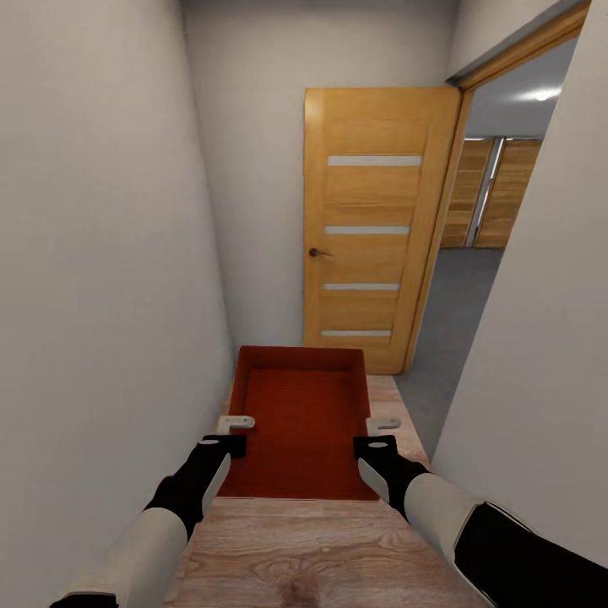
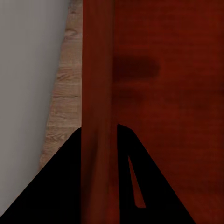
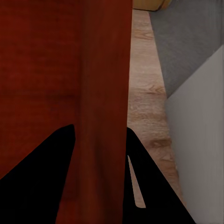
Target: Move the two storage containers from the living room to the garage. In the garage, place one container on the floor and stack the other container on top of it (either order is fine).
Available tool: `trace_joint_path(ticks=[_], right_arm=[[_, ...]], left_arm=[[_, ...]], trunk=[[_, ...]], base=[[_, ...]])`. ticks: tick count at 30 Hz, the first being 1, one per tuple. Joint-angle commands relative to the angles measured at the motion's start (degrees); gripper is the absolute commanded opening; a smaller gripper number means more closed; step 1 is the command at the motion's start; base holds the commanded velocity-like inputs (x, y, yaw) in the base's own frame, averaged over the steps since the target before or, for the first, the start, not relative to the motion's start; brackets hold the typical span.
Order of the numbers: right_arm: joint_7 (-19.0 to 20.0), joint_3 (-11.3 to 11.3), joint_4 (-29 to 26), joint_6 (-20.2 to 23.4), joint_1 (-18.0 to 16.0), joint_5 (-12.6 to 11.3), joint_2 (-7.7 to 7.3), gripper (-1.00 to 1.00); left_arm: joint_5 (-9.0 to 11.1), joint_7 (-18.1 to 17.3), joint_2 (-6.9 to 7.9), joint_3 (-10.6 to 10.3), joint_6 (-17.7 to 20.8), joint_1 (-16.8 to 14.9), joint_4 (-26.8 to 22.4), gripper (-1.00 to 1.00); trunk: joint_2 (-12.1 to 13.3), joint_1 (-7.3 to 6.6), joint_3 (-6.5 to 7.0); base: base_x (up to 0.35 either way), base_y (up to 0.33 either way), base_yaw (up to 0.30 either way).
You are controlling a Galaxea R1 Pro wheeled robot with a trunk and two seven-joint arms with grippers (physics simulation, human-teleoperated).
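door (image 1: 371, 253) ahead, walls (image 1: 93, 253) close.

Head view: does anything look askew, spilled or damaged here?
Nothing stands out. The orange-red open-top rectangular bin is carried level and looks empty, with the left tool clamped on one side wall and the right tool on the other. The light wooden door ahead stands open beside the grey-floored room.

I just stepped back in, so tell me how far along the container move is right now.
Partway. One storage container is in hand: the left end effector and right end effector each grip a side wall, carrying it down a corridor. The open wooden door ahead shows the grey floor of the next room. Left: going through, setting it down, and stacking.
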Motion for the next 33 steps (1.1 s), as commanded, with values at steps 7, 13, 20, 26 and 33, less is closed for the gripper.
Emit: trace_joint_path(ticks=[7, 13, 20, 26, 33], right_arm=[[-0.2, 2.6, -2.0, -1.0, -0.1, 1.4, 0.01, -1.00], [-0.2, 2.6, -2.0, -1.0, -0.1, 1.5, -0.01, -1.00], [-0.2, 2.6, -2.0, -1.0, -0.1, 1.5, -0.01, -1.00], [-0.2, 2.6, -2.0, -1.0, -0.1, 1.5, -0.01, -1.00], [-0.2, 2.6, -2.0, -1.0, -0.1, 1.5, -0.01, -1.00]], left_arm=[[0.2, 0.0, -0.87, 0.1, 2.5, 0.0, 0.0, -1.00], [0.2, 0.0, -0.87, 0.1, 2.5, 0.0, 0.1, -1.00], [0.2, 0.0, -0.87, 0.1, 2.5, 0.0, 0.0, -1.00], [0.2, 0.0, -0.87, 0.1, 2.5, 0.0, 0.0, -1.00], [0.2, 0.0, -0.87, 0.1, 2.5, 0.0, 0.0, -1.00]], trunk=[[-0.1, 0.07, -0.13], [-0.1, 0.07, -0.13], [-0.1, 0.07, -0.13], [-0.1, 0.07, -0.13], [-0.1, 0.07, -0.13]], base=[[0.322, 0.000, -0.017], [0.322, 0.000, 0.000], [0.322, 0.000, 0.000], [0.322, 0.000, 0.000], [0.322, 0.000, 0.000]])
